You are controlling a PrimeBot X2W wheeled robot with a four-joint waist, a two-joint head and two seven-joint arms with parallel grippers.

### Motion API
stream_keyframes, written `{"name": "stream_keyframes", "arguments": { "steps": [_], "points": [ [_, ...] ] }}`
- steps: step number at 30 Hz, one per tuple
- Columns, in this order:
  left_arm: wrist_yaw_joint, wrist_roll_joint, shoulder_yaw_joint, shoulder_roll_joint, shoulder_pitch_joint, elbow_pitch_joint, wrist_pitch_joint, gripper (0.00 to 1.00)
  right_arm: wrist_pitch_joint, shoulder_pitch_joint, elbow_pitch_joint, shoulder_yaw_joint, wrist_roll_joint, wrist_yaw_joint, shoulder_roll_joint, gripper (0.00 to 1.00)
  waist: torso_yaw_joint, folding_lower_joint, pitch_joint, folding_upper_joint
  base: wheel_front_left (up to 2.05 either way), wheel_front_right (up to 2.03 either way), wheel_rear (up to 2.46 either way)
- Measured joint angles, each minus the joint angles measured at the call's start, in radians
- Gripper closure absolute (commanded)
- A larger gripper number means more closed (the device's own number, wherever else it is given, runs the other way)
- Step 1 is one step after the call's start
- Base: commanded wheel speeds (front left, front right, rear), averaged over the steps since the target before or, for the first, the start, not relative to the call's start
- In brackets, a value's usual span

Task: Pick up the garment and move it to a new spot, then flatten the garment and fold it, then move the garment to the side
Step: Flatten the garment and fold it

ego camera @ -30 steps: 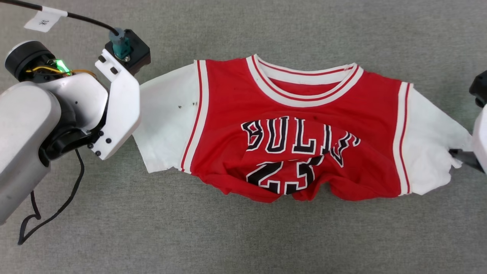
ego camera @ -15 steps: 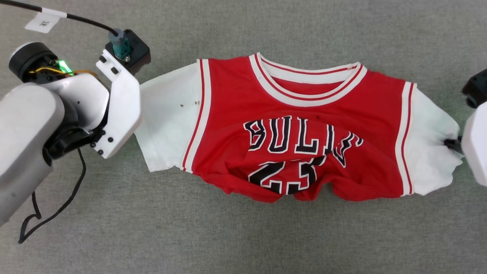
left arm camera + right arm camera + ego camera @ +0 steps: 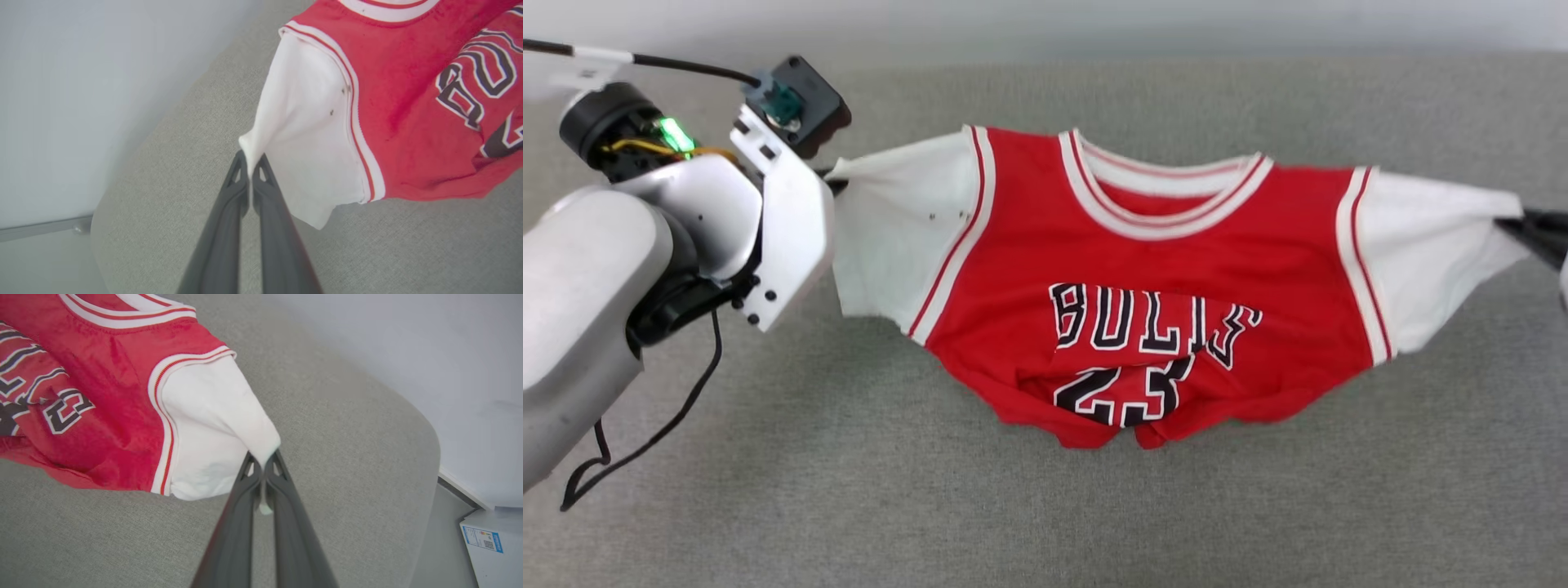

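Now that right tool has pinched shut on white sleeve tip, matching left tool clamped on other sleeve, red jersey hangs stretched between them, hem sagging toward grey table. Pickup looks done; carry to new spot next.
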Motion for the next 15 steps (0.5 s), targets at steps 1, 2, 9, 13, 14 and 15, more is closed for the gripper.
{"name": "stream_keyframes", "arguments": {
  "steps": [1,2,9,13,14,15],
  "points": [
    [0.001,0.006,0.005,-0.002,-0.002,0.002,-0.016,1.00,-0.012,-0.006,-0.011,-0.004,-0.005,0.000,-0.009,1.00,0.000,0.0000,-0.015,0.0000,0.00,0.00,0.00],
    [0.001,0.015,0.007,-0.004,-0.007,0.003,-0.031,1.00,-0.020,-0.010,-0.021,-0.007,-0.005,0.000,-0.020,1.00,0.000,0.0000,-0.029,0.0000,0.00,0.00,0.00],
    [0.012,0.047,0.048,-0.030,-0.067,0.020,-0.111,1.00,-0.081,-0.078,-0.067,-0.063,-0.037,0.000,-0.057,1.00,-0.002,0.0000,-0.105,0.0000,0.00,0.00,0.00],
    [0.018,0.077,0.074,-0.073,-0.140,0.039,-0.153,1.00,-0.099,-0.137,-0.072,-0.104,-0.059,0.000,-0.060,1.00,0.003,-0.0001,-0.113,0.0000,0.00,0.00,0.00],
    [0.021,0.089,0.081,-0.082,-0.160,0.048,-0.166,1.00,-0.106,-0.158,-0.073,-0.113,-0.076,0.000,-0.058,1.00,0.004,-0.0001,-0.109,0.0000,0.00,0.00,0.00],
    [0.026,0.100,0.088,-0.092,-0.180,0.060,-0.178,1.00,-0.115,-0.184,-0.069,-0.125,-0.093,0.000,-0.053,1.00,0.004,-0.0001,-0.103,0.0000,0.00,0.00,0.00]
  ]
}}
